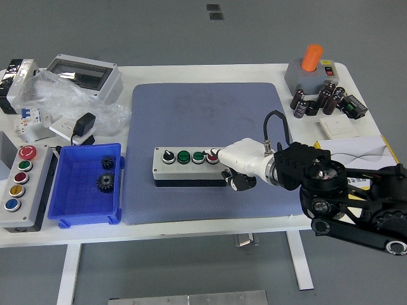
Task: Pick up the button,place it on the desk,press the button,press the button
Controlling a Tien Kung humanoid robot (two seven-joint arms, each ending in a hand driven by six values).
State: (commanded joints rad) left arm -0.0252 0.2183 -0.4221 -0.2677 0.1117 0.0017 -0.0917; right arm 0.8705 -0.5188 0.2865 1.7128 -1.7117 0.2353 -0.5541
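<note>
A grey button box (184, 166) lies on the blue mat (203, 108) in the middle of the table. Its top carries a black selector knob, two green buttons and a red button (212, 157) at the right end. My right hand (234, 160), white with a black arm behind it, comes in from the right. Its fingers are curled, and one extended fingertip (216, 153) rests at the red button. The box's right end is hidden under the hand. It grasps nothing. No left arm shows.
A blue bin (76, 190) with two gears sits left of the mat, beside a grey control panel (19, 184) with several coloured buttons. An orange emergency stop (310, 63), capacitors (318, 101) and a white plate (340, 127) stand at the back right.
</note>
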